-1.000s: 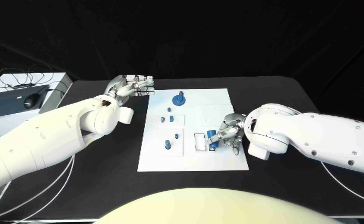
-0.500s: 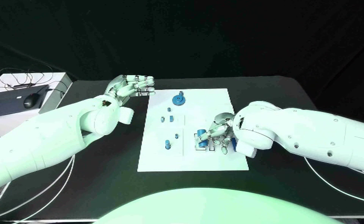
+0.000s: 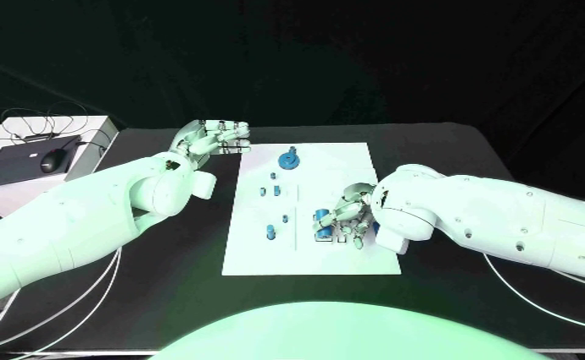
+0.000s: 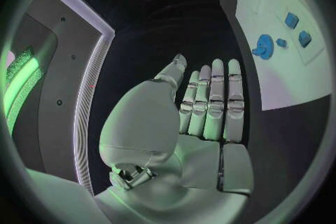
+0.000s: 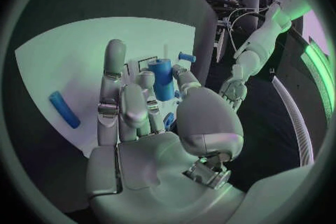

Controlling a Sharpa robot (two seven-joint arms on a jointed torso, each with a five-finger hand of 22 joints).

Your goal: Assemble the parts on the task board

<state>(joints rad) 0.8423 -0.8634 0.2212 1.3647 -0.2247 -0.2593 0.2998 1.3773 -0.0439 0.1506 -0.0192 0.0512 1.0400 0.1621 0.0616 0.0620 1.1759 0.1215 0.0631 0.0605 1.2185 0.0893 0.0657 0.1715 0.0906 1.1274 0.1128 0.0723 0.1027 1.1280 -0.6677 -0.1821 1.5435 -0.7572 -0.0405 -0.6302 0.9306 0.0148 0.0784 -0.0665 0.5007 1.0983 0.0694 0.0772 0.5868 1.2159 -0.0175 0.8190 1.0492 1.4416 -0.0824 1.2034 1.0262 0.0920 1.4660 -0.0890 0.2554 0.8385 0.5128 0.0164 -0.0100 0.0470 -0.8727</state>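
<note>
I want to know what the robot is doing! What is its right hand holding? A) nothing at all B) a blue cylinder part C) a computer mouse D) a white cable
B: in the right wrist view the right hand pinches a blue cylinder part over the task board.

A black bench (image 3: 439, 144) is seen under everything, backed by a black curtain (image 3: 317, 39). Well out beyond the left robot hand (image 3: 210, 139), at the bench's far corner, a grey box (image 3: 49, 153) is set. A black computer mouse (image 3: 50, 162) is seen lying on it, and thin dark cables (image 3: 43, 123) are looped across its top behind the mouse.
</note>
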